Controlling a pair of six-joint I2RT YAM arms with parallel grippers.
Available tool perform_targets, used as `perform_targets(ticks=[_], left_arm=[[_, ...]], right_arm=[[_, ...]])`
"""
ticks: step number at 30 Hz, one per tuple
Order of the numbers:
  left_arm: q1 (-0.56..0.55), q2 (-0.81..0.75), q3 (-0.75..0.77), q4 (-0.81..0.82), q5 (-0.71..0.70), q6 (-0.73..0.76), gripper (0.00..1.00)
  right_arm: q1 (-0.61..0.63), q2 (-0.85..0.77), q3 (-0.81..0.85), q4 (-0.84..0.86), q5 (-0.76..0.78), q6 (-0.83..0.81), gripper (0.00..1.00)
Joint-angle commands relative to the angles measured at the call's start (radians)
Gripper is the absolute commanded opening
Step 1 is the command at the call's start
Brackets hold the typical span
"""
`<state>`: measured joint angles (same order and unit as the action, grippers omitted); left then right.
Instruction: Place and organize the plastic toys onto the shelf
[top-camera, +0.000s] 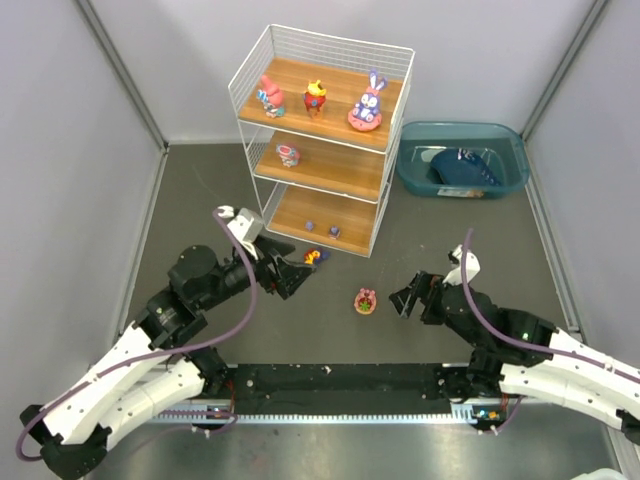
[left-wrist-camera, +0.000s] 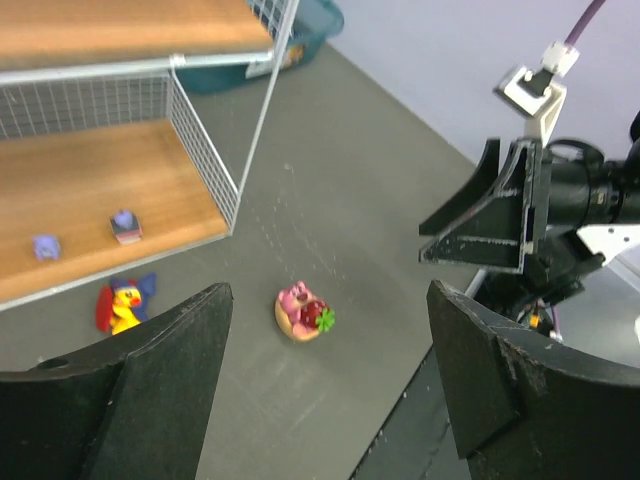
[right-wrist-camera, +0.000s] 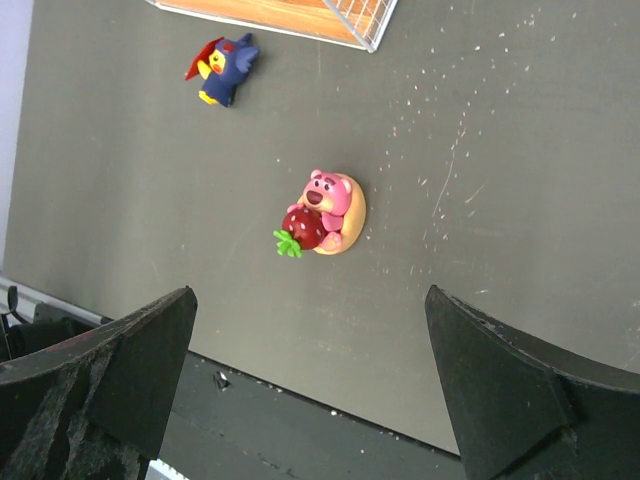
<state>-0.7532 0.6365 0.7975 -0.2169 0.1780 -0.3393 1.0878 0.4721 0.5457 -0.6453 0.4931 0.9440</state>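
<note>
Your left gripper (top-camera: 300, 272) stands wide open and empty, with the yellow duck toy (top-camera: 312, 257) on the table (top-camera: 450, 240) just beyond its tips, by the foot of the shelf (top-camera: 292, 72). The pink bear toy (top-camera: 365, 300) lies between both arms. Your right gripper (top-camera: 405, 297), spread wide and empty too, sits near it.

At back of counter (top-camera: 450, 245), about middle: shelf (top-camera: 345, 165). Just right of shelf: bin (top-camera: 462, 129), with bundled object (top-camera: 458, 166) inside.
On top tier, in row from left to right: first toy (top-camera: 271, 96), second toy (top-camera: 316, 99), bunny toy (top-camera: 367, 103).
On middle tier, toward left end: single toy (top-camera: 288, 154).
On bottom tier: two small pieces (top-camera: 310, 226) side by side.
On counter, just before bottom tier: duck toy (top-camera: 313, 257), near left claw (top-camera: 298, 273).
Further forward, between left claw and right claw (top-camera: 405, 298): bear toy (top-camera: 365, 300), apart from both.
</note>
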Motion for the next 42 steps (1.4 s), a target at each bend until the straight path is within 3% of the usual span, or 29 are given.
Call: perform_targets(ticks=[1,17,21,25,28,34,38,42], left_arm=[[0.003,-0.011,-0.059,0.066,0.067,-0.061,0.84],[0.002,-0.001,-0.130,0.093,0.051,-0.110,0.83],[0.003,-0.008,-0.149,0.090,0.048,-0.115,0.83],[0.003,0.026,-0.139,0.093,0.041,-0.084,0.83],[0.003,0.067,-0.132,0.120,0.041,-0.064,0.83],[0.003,0.129,-0.164,0.238,0.015,-0.069,0.83],[0.003,0.160,-0.187,0.267,0.005,-0.095,0.83],[0.003,0.180,-0.202,0.284,0.011,-0.110,0.83]], right_arm=[[-0.008,0.039,-0.003,0.064,-0.019,0.024,0.99],[-0.031,0.215,-0.024,0.122,-0.043,0.016,0.94],[-0.115,0.230,-0.097,0.245,-0.125,0.012,0.92],[-0.256,0.253,-0.156,0.400,-0.305,-0.014,0.89],[-0.328,0.333,-0.138,0.453,-0.384,-0.072,0.87],[-0.339,0.532,-0.030,0.483,-0.424,-0.241,0.83],[-0.353,0.631,0.006,0.504,-0.427,-0.269,0.77],[-0.370,0.694,0.019,0.556,-0.446,-0.264,0.79]])
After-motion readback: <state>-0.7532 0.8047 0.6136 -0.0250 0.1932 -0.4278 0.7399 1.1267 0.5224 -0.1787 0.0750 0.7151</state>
